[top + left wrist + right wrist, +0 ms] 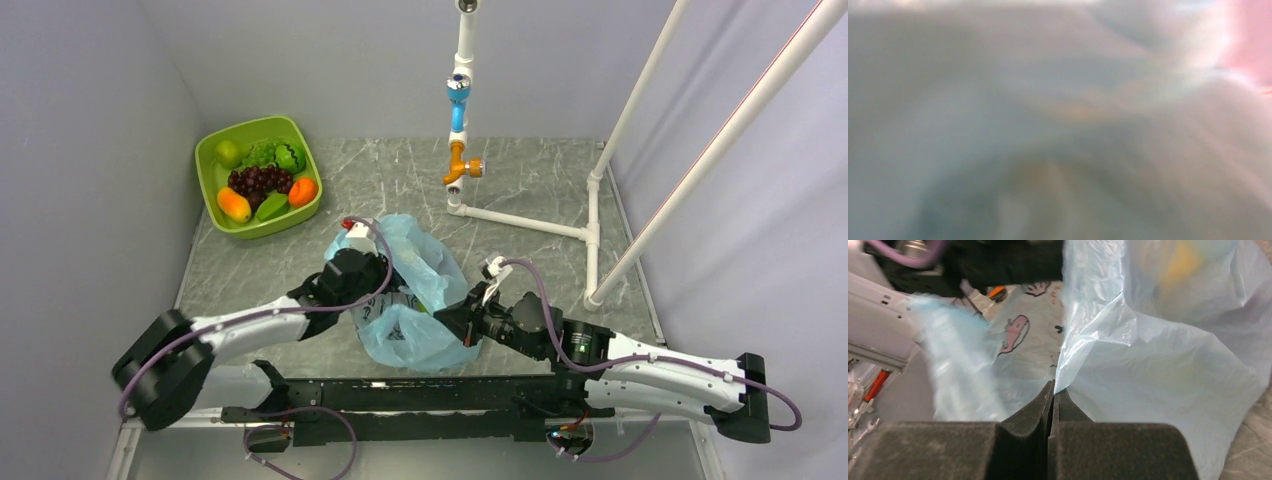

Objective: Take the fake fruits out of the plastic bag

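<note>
The light-blue plastic bag [420,330] lies crumpled at the table's near middle. My right gripper [1054,391] is shut on a fold of the bag's film [1148,380] at its right side, also seen from above [470,322]. My left wrist [355,272] reaches into the bag's mouth from the left, and its fingers are hidden in the film. The left wrist view shows only blurred pale film [1058,120]. A yellow shape [1182,260] shows through the bag, probably a fake fruit. Other fake fruits, orange [302,191] and leafy green [276,155], lie in the tub.
A lime-green tub [215,142] stands at the back left, holding the fruits with a purple grape bunch [262,180] and a pale green pear [228,152]. A white pipe frame [520,220] with a blue and orange fitting [460,165] stands at the back right. Grey walls close both sides.
</note>
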`<state>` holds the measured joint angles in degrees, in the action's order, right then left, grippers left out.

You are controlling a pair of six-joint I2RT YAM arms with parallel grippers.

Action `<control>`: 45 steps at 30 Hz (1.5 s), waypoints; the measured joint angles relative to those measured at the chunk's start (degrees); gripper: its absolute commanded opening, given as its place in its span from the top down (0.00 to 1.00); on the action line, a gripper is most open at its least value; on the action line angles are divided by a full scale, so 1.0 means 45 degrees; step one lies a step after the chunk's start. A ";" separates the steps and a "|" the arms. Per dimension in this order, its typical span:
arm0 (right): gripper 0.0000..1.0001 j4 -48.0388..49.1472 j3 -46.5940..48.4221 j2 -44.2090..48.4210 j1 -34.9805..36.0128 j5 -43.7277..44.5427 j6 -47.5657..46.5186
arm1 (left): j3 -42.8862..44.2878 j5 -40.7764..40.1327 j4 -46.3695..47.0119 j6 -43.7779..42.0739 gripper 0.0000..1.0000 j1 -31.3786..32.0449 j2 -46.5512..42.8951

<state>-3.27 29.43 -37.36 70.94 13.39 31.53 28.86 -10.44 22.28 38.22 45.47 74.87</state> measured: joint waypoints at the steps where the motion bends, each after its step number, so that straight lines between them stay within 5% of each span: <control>1: 1.00 -0.0049 -0.0039 -0.0019 0.0000 0.0034 0.0000 | -0.0034 0.0447 -0.0238 -0.0029 0.57 -0.0024 -0.0661; 11: 1.00 -0.0806 -0.0005 -0.0549 0.0010 0.1656 -0.0092 | -0.1151 0.3322 -0.2788 0.0141 0.60 -0.0024 -0.6003; 17: 1.00 -0.0996 0.0350 -0.0670 0.0034 0.2492 -0.0097 | -0.1438 0.3687 -0.4760 0.0442 0.57 -0.0029 -0.7582; 23: 1.00 -0.1093 0.0398 -0.1035 0.0034 0.2565 -0.0253 | -0.2069 0.3483 -0.4838 0.0758 0.54 -0.0034 -0.7635; 31: 1.00 -0.1540 0.0398 -0.1554 0.0029 0.2409 -0.0806 | -0.2705 0.2637 -0.4707 0.0573 0.53 -0.0058 -0.4566; 38: 1.00 -0.1549 0.0369 -0.1855 -0.0121 0.2584 -0.1739 | -0.3570 0.2623 -0.3288 0.0680 0.29 -0.0049 -0.4279; 45: 1.00 -0.1477 0.0301 -0.1719 -0.0151 0.2511 -0.2025 | -0.3628 0.2633 -0.4391 0.0612 0.07 -0.0039 -0.6329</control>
<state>-9.91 30.79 -45.10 70.26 24.69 22.41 12.53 1.41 2.52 40.97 45.30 46.39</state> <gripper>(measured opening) 0.007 0.878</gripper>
